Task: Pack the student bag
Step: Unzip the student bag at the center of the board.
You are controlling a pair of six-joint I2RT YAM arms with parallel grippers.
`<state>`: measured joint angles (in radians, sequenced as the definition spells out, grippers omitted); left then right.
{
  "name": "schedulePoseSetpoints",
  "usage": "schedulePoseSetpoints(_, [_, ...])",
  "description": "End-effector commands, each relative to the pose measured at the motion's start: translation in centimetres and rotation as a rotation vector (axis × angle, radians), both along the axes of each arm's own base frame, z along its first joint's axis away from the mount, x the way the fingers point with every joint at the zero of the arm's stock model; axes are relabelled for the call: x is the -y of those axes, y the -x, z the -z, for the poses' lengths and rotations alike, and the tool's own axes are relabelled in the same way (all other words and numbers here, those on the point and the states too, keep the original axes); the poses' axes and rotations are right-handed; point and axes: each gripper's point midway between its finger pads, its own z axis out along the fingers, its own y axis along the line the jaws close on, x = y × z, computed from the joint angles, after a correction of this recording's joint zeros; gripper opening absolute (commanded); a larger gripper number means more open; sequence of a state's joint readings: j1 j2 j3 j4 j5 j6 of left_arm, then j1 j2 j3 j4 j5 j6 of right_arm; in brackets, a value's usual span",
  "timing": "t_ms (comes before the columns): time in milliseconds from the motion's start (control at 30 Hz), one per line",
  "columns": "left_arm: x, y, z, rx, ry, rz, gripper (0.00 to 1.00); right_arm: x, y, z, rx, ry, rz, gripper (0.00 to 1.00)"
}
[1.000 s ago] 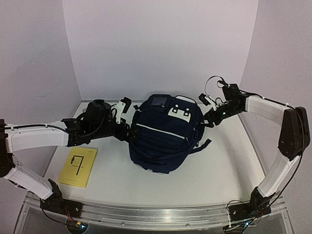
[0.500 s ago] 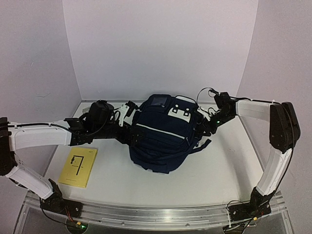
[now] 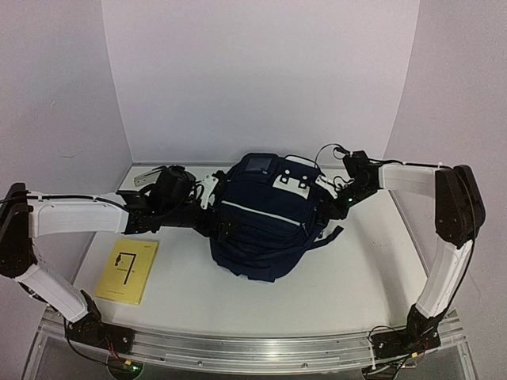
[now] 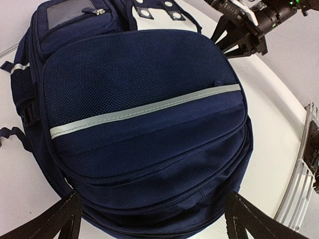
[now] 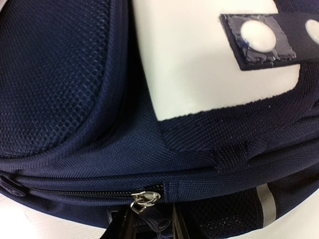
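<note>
1. Left pincer (image 4: pixel 152 195) is standing wide apart and gripping nothing, at the bag's (image 3: pixel 265 226) 9 o'clock side. The right pincer (image 5: pixel 149 225) is nosing at the zip pull (image 5: pixel 144 198) near the bag's 2 o'clock corner. Whether it is pinching that pull, I cannot tell.
2. Nearest, a yellow booklet (image 3: pixel 127 271) is lying flat on the table (image 3: pixel 356 269) at the bag's 8 o'clock, well apart from it. It is showing only a dark line drawing, with no readable words.
3. At mid-table the bag is lying front panel up, with its top pointing to 12 o'clock and its zip looking shut.
4. The bag is looking soft and bulky: the cloth is likely giving and sagging under a push, grippy rather than slippery, and not fragile. The zip pull is looking like the place to take hold, with the other pincer pinning the fabric or a strap beside it, lest the whole bag go sliding.
5. Farthest, a pale stripe (image 4: pixel 144 109), a grey panel (image 4: pixel 67 12) and a white patch (image 5: pixel 199 64) with two studded dark tabs are showing. None is carrying a brand or any lettering.
</note>
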<state>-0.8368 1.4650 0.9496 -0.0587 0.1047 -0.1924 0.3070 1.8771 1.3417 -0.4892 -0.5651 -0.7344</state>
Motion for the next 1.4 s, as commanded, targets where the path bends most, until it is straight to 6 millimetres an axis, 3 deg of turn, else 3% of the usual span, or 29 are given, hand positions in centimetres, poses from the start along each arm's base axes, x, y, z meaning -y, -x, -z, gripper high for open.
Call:
schedulePoseSetpoints(0, [0.9,-1.0,-0.4,-0.007,0.000,-0.004,0.99,-0.3,0.3,-3.6,0.072,-0.038,0.009,0.17])
schedulePoseSetpoints(133, [1.1,-1.3,0.9,-0.018,-0.028,-0.001,0.98,-0.1,1.5,-4.8,0.075,-0.052,0.015,0.04])
schedulePoseSetpoints(367, [1.7,-1.9,3.2,-0.031,-0.082,0.010,0.98,0.2,2.8,-5.3,0.025,-0.045,0.046,0.00])
schedulePoseSetpoints(533, [2.5,-1.9,4.9,-0.010,-0.124,0.028,1.00,-0.2,4.0,-3.1,-0.091,-0.011,0.082,0.00])
schedulePoseSetpoints(800, [5.3,-1.2,8.8,-0.010,-0.224,0.031,0.98,-1.3,7.8,0.5,-0.279,-0.005,0.104,0.00])
schedulePoseSetpoints(1033, [7.3,-1.7,8.1,-0.013,-0.112,-0.007,0.82,-2.5,9.4,0.8,-0.329,-0.034,0.134,0.00])
schedulePoseSetpoints(1100, [7.8,-1.6,7.9,-0.017,-0.082,-0.002,0.77,-2.9,9.1,0.4,-0.321,-0.053,0.155,0.00])
schedulePoseSetpoints(1233, [9.1,-0.7,7.4,0.018,-0.056,0.046,0.73,-3.2,5.9,-0.5,-0.257,-0.047,0.232,0.00])
schedulePoseSetpoints(1367, [9.9,1.7,7.6,0.062,-0.108,0.177,0.77,-3.6,2.9,-1.8,-0.188,-0.050,0.252,0.00])
